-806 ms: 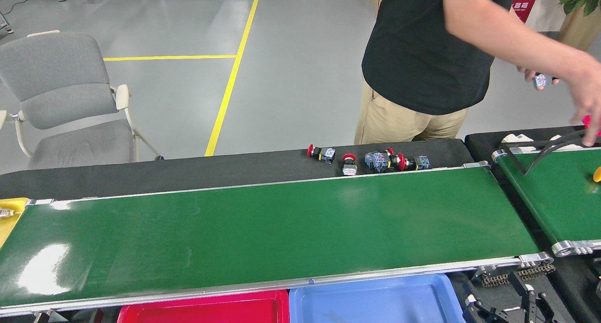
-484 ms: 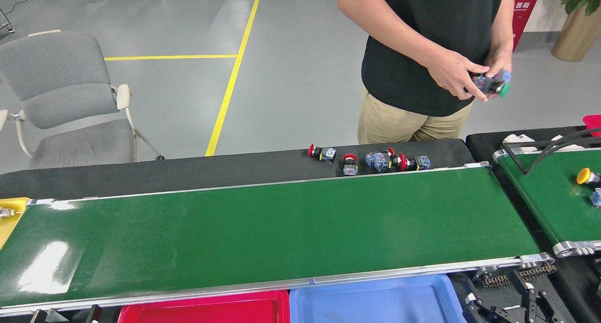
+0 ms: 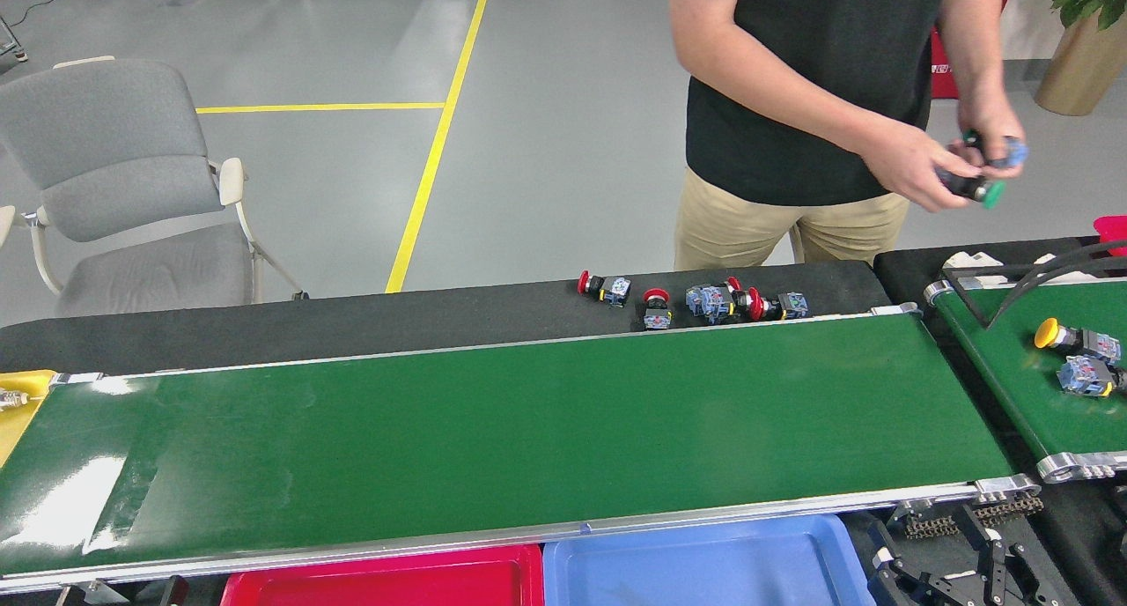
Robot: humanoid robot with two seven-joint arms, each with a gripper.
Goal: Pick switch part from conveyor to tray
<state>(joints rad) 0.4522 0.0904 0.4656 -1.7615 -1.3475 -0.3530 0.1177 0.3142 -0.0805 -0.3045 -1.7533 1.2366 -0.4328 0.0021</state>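
Dark linkage, possibly the right gripper (image 3: 960, 566), shows at the lower right edge; its grip state cannot be told. Beside it lie a blue tray (image 3: 704, 562) and the red tray (image 3: 387, 584). The glossy green conveyor (image 3: 493, 430) carries nothing; red-capped switch parts (image 3: 691, 304) rest on black cloth behind it.

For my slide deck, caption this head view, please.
Long glossy green conveyor carries nothing; red-capped switch parts wait beside it, red plastic tray below.
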